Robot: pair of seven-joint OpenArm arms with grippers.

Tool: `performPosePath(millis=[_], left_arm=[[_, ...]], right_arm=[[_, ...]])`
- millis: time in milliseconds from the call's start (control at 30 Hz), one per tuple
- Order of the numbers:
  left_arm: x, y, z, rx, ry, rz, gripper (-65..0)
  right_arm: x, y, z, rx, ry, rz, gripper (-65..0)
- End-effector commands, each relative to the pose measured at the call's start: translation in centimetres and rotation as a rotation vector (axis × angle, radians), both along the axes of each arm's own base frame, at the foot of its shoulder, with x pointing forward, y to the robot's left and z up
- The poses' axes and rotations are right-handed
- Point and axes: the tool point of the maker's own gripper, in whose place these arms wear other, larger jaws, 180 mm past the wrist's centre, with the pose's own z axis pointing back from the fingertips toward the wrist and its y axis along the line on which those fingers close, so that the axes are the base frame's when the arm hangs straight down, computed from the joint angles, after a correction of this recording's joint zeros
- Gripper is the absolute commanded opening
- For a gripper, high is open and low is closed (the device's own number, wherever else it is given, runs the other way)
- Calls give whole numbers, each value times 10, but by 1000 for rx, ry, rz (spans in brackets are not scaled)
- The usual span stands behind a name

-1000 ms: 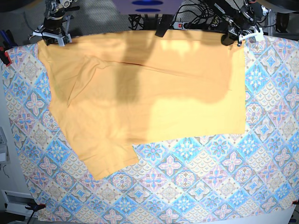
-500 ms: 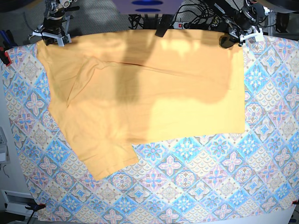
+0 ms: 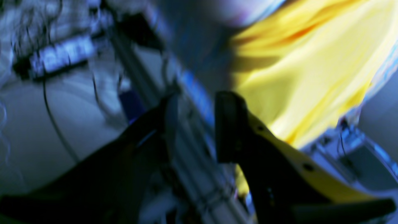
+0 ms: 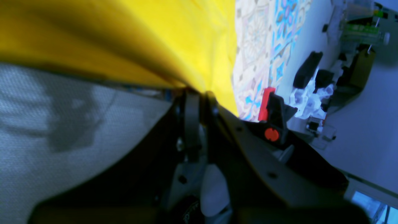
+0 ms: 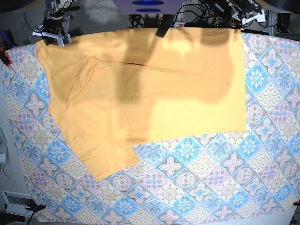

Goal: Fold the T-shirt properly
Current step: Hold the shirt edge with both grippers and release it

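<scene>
The yellow-orange T-shirt [image 5: 150,93] lies spread over the far half of the table, with one sleeve reaching toward the front left. No lettering shows on the shirt. My right gripper [image 5: 50,37] is at the far left corner of the shirt. In the right wrist view it [image 4: 200,96] is shut on the shirt's edge [image 4: 124,37]. My left gripper [image 5: 248,16] is raised behind the table's far right edge, off the shirt. In the blurred left wrist view it [image 3: 199,124] is open and empty, with the shirt [image 3: 311,62] beyond it.
A blue-pink tile-patterned cloth [image 5: 211,187] covers the table. A black clamp [image 5: 164,26] sits at the far edge's middle and a red clamp [image 5: 5,57] at the left edge, also in the right wrist view [image 4: 267,105]. Cables [image 5: 197,14] lie behind the table.
My left gripper has let go of the shirt's far right corner and moved up and back off the table. That corner now lies flat. The right arm has not moved.
</scene>
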Motion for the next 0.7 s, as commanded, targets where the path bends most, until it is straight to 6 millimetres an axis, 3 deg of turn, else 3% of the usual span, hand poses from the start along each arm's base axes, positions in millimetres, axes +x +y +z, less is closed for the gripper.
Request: performPosePath(millis=[0,133,400,533,667], left_arm=[[1,6,6,11,-18,-4,-449],[2,6,8,12,-26,-4,-449],[61,4,60,85,-227,-99,-449],[68,3,65,92,-251,-106,-449],[80,3,67,95,-278,-104,-449]], right_arm=[[2,-6,7,-28,-19,9,-612],[2,-6,7,-28,-19,9,-612],[5,-7,11,-31,-33,5,-612],[7,-13,20,-59,-84,-21,-610],[1,-10,19,-57,-78,-20,-546]])
